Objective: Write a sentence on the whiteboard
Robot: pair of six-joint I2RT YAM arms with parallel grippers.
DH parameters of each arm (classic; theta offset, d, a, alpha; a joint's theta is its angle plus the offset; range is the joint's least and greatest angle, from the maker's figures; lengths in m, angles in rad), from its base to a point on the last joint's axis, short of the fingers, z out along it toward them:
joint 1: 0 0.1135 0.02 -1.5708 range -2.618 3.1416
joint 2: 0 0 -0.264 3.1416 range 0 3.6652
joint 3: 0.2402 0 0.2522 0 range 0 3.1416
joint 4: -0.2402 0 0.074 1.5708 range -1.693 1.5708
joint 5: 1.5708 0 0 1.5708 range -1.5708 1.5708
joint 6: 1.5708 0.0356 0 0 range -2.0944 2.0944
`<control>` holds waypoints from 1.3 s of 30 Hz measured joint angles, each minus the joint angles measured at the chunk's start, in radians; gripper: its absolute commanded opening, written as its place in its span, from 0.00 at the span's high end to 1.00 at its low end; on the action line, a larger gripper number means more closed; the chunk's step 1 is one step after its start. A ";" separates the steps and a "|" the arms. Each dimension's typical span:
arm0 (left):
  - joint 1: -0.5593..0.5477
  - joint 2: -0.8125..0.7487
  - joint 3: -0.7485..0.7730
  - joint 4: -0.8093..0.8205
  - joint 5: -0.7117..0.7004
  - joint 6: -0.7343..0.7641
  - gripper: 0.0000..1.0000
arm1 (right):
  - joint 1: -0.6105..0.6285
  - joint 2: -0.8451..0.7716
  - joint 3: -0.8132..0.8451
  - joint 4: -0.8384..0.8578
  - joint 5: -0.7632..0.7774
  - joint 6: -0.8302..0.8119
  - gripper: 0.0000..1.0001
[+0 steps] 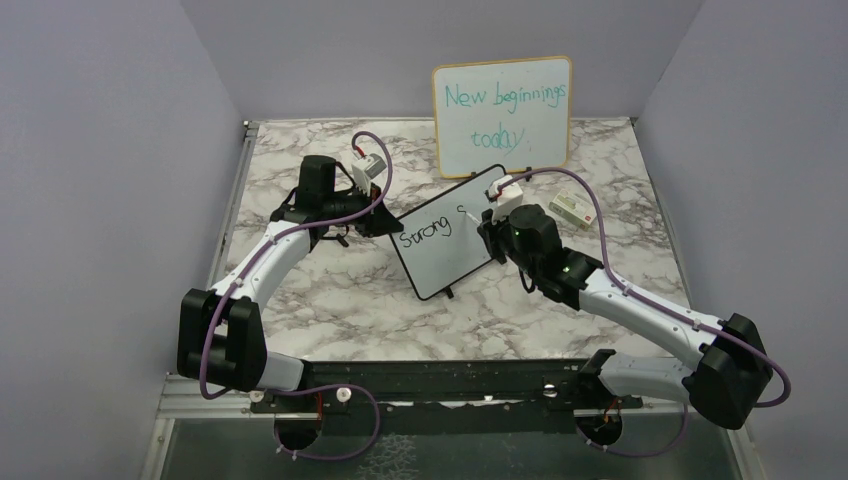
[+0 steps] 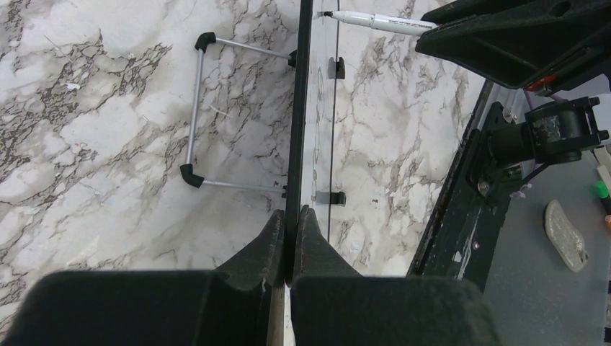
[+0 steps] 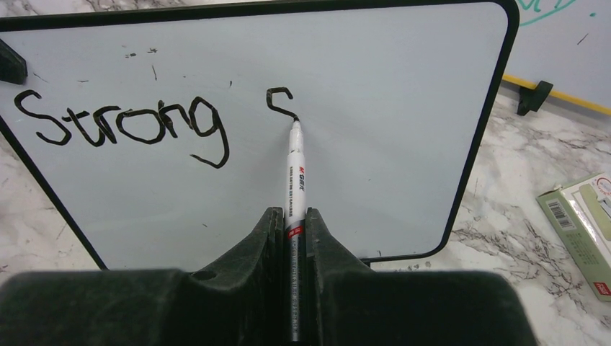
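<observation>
Between the pincers stands the whiteboard (image 3: 375, 108): left pincer (image 2: 290, 220) clamped on its edge, right pincer (image 3: 294, 223) clamped on a marker (image 3: 295, 169) touching it. Beyond, a bigger board (image 1: 503, 115); right, a box (image 3: 583, 231).

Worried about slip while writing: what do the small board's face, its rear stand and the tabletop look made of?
Whiteboard face: smooth, glossy white, likely a coated dry-erase sheet; ink sits crisp on it. Rear stand: thin silvery rod, probably metal, with black caps, perhaps rubber or plastic. Tabletop: grey-veined marble pattern; could be laminate or stone.
</observation>
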 measured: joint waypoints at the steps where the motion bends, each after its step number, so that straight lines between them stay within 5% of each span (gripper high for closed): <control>1: 0.000 0.000 0.000 0.000 0.000 0.000 1.00 | 0.000 0.000 0.000 -0.002 -0.001 0.000 1.00; 39: 0.000 0.000 0.000 -0.001 -0.001 0.000 1.00 | 0.000 -0.069 0.004 -0.006 -0.043 0.011 1.00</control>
